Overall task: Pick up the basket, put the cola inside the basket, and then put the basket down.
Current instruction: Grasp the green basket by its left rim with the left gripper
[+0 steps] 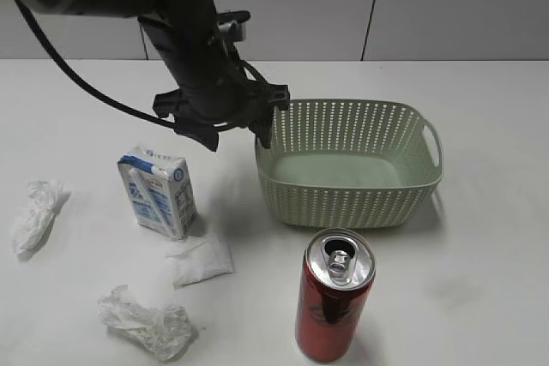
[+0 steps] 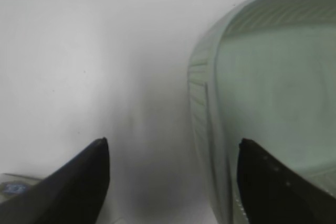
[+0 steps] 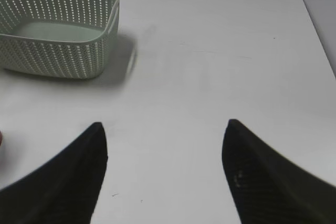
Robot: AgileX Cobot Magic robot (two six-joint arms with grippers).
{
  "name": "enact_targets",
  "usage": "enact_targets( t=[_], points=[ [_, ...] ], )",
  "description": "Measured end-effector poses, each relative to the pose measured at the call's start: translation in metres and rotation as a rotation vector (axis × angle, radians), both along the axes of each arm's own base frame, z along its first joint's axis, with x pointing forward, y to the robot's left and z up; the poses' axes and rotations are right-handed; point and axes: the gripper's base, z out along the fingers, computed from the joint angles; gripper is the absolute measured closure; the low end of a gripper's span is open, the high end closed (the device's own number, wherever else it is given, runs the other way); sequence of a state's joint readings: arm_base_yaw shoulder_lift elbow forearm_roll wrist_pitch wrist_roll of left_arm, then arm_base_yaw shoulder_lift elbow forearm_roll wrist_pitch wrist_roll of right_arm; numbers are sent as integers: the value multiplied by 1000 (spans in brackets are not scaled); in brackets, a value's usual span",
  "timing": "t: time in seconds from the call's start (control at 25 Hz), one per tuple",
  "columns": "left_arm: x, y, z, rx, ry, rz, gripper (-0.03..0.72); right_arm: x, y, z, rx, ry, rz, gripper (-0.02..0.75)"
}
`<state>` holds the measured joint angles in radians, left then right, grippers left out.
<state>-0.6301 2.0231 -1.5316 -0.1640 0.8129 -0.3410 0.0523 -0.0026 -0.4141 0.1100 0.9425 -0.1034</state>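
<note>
None of the three steps is done. The left hand (image 1: 238, 130), spread open, straddles the left rim of the basket (image 1: 352, 203), which sits on the worktop (image 1: 480, 280). The cola (image 1: 333, 308) stands in front, untouched. The right hand (image 3: 164, 129) hangs released above bare worktop.

- White table (image 1: 480, 109), matte, faint scuffs.
- Basket (image 1: 349, 199) rests on it, right of centre; landmark.
- Cola (image 1: 335, 306) upright, in front of basket, apart.
- Milk carton (image 1: 157, 191) left of basket.
- Small white packet (image 1: 200, 261) front-left of basket, by carton.
- Two crumpled tissues (image 1: 147, 323), (image 1: 38, 214) farther left.
</note>
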Motion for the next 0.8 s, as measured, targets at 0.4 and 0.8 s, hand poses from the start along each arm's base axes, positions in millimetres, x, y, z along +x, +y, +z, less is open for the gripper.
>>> enact_targets(
  t=[0.4, 0.8],
  points=[
    [10, -20, -22, -13, 11, 9, 113, 0, 1, 0, 7, 0, 3, 218],
    [14, -23, -22, -31, -23, 13, 129, 0, 1, 0, 7, 0, 3, 218]
  ],
)
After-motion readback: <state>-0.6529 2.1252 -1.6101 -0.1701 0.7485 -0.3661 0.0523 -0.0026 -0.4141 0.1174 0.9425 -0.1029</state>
